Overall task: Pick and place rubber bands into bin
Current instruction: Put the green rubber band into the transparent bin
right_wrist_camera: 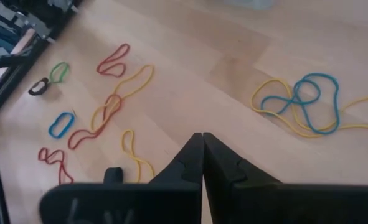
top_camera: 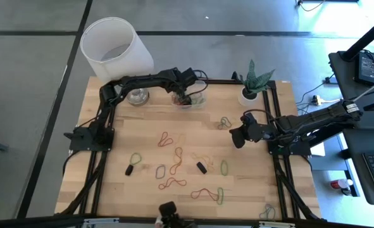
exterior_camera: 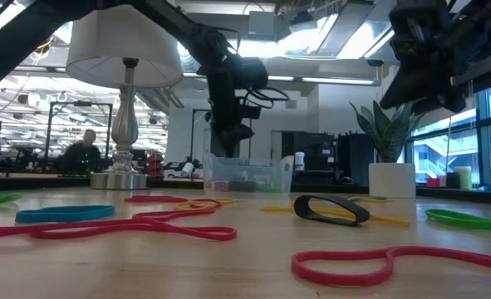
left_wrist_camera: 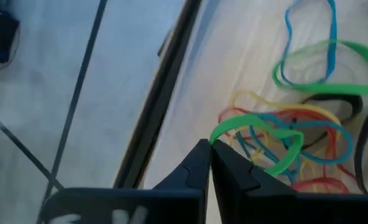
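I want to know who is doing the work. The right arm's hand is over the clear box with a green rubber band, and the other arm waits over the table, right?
Not quite: it is the left hand over the clear box, pinching the green rubber band, as the high view shows. The right hand is the one waiting over the table.

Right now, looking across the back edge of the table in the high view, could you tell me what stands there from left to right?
Lampshade → lamp base → bin, left pincer over it → potted plant.
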### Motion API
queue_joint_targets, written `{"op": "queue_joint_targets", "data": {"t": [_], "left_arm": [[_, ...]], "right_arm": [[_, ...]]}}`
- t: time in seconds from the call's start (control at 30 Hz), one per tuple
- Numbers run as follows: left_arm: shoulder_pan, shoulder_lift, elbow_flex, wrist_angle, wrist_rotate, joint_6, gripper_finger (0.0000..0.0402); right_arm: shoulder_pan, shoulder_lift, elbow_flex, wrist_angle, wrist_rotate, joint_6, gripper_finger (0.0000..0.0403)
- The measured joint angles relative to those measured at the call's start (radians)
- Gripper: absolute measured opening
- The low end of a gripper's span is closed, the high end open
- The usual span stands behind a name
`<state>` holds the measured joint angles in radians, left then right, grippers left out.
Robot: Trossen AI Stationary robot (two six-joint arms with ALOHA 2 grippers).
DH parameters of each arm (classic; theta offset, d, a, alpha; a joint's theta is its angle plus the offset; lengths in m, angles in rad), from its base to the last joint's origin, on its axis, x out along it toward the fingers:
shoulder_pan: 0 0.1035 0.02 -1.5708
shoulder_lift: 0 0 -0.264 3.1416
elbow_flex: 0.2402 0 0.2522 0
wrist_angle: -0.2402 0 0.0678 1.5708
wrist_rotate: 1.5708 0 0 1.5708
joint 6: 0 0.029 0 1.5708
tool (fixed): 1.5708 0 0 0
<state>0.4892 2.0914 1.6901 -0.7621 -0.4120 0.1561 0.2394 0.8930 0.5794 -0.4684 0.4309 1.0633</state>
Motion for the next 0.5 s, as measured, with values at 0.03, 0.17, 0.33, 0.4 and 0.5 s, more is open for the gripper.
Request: {"op": "queue_joint_targets", "data": {"t": [0.03,0.17,0.33,0.4,0.5], "left_arm": [[0.0,0.0,0.0,-0.014,0.002,-0.001,0.0019],[-0.002,0.0,0.0,-0.07,0.003,-0.05,0.0053],[-0.003,-0.001,0.0,-0.101,0.002,-0.112,0.0097],[-0.008,-0.008,0.0,-0.119,0.002,-0.119,0.0112],[-0.019,-0.029,0.0,-0.123,0.002,-0.147,0.0128]], "right_arm": [[0.0,0.0,0.0,0.0,0.0,-0.004,0.0007],[0.0,0.0,0.0,-0.001,0.0,-0.014,0.0007],[0.0,0.0,0.0,-0.001,-0.001,-0.022,0.0007],[0.0,0.0,0.0,-0.001,-0.002,-0.023,0.0007],[0.0,0.0,0.0,-0.004,-0.004,-0.025,0.0007]]}}
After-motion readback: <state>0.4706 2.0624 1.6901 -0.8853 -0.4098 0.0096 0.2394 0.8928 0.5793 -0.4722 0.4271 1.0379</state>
